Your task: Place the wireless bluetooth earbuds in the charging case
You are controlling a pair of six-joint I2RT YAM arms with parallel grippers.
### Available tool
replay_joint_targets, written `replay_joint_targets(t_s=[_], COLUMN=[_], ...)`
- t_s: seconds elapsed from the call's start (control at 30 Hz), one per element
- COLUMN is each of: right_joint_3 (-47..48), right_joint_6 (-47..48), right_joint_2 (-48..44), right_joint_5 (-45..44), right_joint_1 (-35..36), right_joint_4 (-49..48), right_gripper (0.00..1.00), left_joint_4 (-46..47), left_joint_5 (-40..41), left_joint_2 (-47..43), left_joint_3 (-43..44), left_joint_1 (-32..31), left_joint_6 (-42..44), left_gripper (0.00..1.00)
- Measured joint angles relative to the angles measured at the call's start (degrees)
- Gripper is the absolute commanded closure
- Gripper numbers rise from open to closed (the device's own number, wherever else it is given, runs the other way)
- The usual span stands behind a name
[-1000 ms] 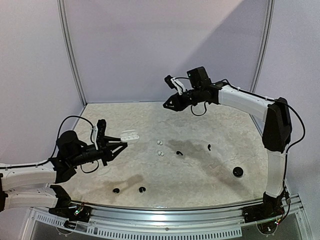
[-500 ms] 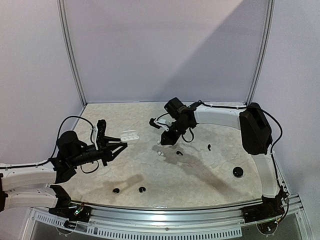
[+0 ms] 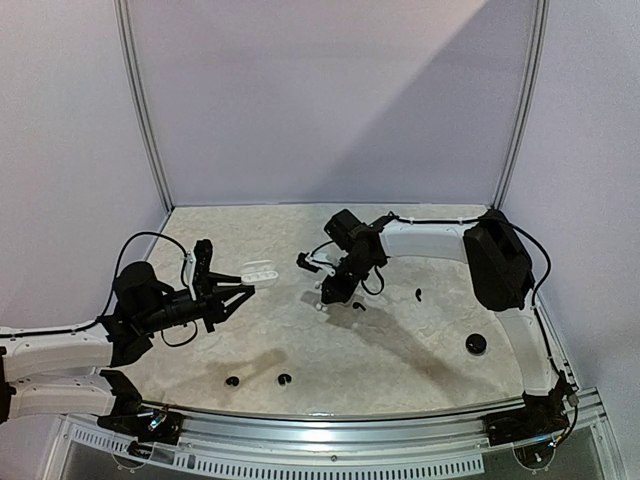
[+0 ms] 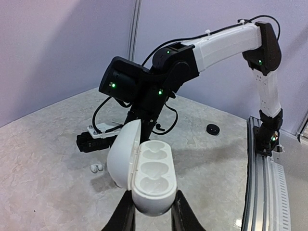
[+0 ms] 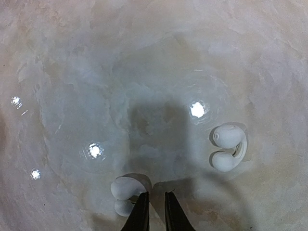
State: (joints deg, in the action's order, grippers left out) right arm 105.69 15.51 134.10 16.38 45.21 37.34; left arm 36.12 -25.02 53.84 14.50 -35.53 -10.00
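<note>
From above, the left fingers (image 3: 247,283) grip a white case (image 3: 262,269) by its base, lifted over the left side of the bench (image 3: 400,350). The right arm reaches to the middle, and its fingers (image 3: 326,292) point down at the white buds (image 3: 320,306); both buds show here. Two of the black buds (image 3: 358,305) lie right of centre, one just beside the right fingers and one nearer the right edge. Two more lie close to the near edge, left of the middle. A black case (image 3: 476,344) sits toward the near right corner. This view does not show whether the right fingers are open.

The left wrist view shows what the top view cannot. The white case stands open, its lid tipped up to the left and its hollows bare. A white bud lies on the bench beyond it, below the right arm.

The right wrist view shows both white buds. One white bud (image 5: 126,192) lies just beside the left fingertip, outside the gap, and the other (image 5: 228,147) lies apart to the right. The fingers are nearly closed, with a thin gap and nothing in it.

The bench is glossy beige marble with lamp glints. Lilac walls and two metal posts stand at the far corners, and a metal rail runs along the near edge.
</note>
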Motion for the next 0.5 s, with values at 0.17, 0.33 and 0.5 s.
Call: replay_joint_targets(t_s=[0.17,0.33,0.5], right_joint_3=[0.0,0.0,0.0], right_joint_6=[0.3,0.7,1.1], right_joint_2=[0.0,0.0,0.0], right_joint_5=[1.8,3.6,5.2], right_joint_1=[0.0,0.2,0.3], right_joint_4=[1.1,1.8,2.2], right_gripper=[0.86,0.86,0.85], left_joint_4=[0.0,0.0,-0.1], left_joint_5=[0.0,0.0,0.0], left_joint_2=[0.0,0.0,0.0], left_joint_3=[0.0,0.0,-0.1], left_joint_1=[0.0,0.0,0.0], left_joint_6=[0.6,0.9,1.4], left_gripper=[1.00,1.00,1.00])
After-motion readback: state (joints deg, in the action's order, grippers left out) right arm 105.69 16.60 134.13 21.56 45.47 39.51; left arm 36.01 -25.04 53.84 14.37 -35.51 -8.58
